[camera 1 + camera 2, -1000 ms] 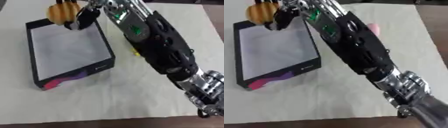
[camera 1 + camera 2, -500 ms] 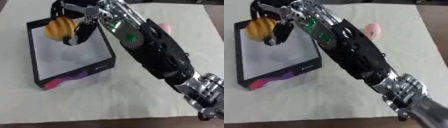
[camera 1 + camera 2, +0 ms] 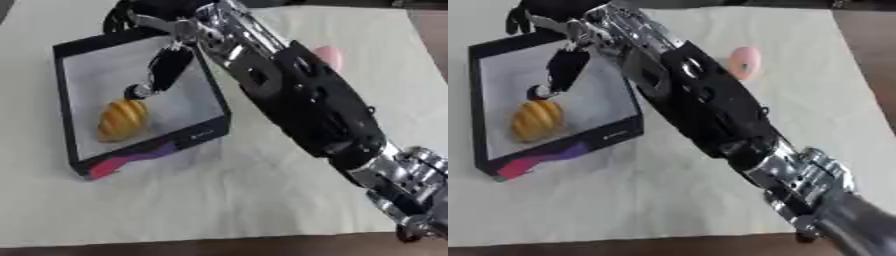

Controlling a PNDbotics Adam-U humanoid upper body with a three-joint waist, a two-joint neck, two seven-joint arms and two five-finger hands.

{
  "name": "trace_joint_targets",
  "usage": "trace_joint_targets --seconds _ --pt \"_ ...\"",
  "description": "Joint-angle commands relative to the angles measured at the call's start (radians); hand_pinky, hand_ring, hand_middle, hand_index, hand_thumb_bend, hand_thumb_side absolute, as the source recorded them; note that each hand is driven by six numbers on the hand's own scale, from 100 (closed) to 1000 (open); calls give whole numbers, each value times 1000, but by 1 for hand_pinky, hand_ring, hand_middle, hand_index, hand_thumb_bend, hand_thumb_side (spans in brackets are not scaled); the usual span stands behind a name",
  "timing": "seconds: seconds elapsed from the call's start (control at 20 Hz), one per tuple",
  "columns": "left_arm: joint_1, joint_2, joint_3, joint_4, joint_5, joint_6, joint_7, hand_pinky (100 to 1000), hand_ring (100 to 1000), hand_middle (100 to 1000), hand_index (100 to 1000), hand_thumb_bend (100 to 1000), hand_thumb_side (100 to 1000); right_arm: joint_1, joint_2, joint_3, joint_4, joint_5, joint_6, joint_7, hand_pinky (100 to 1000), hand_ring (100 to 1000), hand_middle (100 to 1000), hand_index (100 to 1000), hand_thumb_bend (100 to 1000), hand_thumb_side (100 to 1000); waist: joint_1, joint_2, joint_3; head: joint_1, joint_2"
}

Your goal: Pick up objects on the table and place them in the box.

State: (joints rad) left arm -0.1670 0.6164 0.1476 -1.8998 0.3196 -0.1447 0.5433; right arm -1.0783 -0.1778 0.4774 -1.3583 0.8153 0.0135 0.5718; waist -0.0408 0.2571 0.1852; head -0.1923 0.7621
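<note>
A yellow-orange ridged object [image 3: 122, 119] lies on the white floor of the black-walled box [image 3: 216, 125], towards its near end. My right hand [image 3: 166, 65] hangs above the box's middle, its thumb pointing down towards the object and its other fingers reaching left, holding nothing. The right arm runs from the lower right across the table to the box. A pink rounded object [image 3: 744, 62] lies on the pale cloth to the right of the arm. My left hand shows in neither view.
The box has a red and purple patch [image 3: 131, 159] on its near wall. The pale cloth [image 3: 219, 200] covers the table, with dark table edge along the bottom and right.
The yellow-orange object has left my right hand and now lies in the box. The hand's fingers have straightened above it. The camera view has not shifted.
</note>
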Motion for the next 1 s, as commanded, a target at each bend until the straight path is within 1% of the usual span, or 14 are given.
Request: trace_joint_targets --seconds 0.05,0.2,0.35,0.55,0.65,0.7,0.75,0.9,0.95,1.0 --pt "-6 25 13 -17 -2 -2 2 778 852 874 863 434 639 -13 1 -18 -5 4 -9 -4 838 854 809 878 567 380 -4 -29 0 -4 -12" --pt "-3 24 14 -17 -2 -2 4 778 852 873 863 433 639 -12 -12 -37 -33 -23 3 -24 832 847 801 874 548 368 -4 -29 -1 -5 -12" --pt "1 26 19 -17 -5 -3 8 778 852 873 863 434 635 -22 -63 -78 -107 -84 41 -57 826 833 785 866 525 349 -4 -31 -5 0 -3" --pt "11 27 25 -13 -9 -4 18 779 852 873 864 434 637 -48 -180 -167 -240 -235 133 -125 824 820 766 863 528 361 -5 -36 -16 14 5" --pt "18 29 28 -11 -11 -4 21 779 851 873 863 434 638 -50 -268 -212 -301 -340 178 -161 828 822 767 864 550 405 -6 -38 -24 23 7" --pt "21 31 29 -10 -12 -4 22 779 851 873 863 434 638 -46 -317 -228 -329 -389 199 -176 830 823 770 864 273 425 -6 -39 -28 26 8" --pt "23 33 30 -10 -13 -5 23 779 851 873 864 434 637 -36 -368 -241 -351 -427 219 -187 831 824 770 864 564 424 -7 -39 -32 31 8" --pt "29 38 34 -10 -16 -6 25 779 851 872 864 434 638 23 -531 -266 -403 -495 258 -209 833 826 774 864 576 452 -7 -37 -41 41 8" --pt "30 38 34 -10 -17 -6 26 779 851 872 863 434 639 54 -582 -269 -422 -506 264 -212 832 826 773 864 633 361 -7 -35 -43 45 8" --pt "30 39 35 -10 -17 -6 27 779 851 872 863 434 639 90 -634 -273 -445 -517 266 -212 833 826 776 865 591 483 -7 -34 -44 48 8"
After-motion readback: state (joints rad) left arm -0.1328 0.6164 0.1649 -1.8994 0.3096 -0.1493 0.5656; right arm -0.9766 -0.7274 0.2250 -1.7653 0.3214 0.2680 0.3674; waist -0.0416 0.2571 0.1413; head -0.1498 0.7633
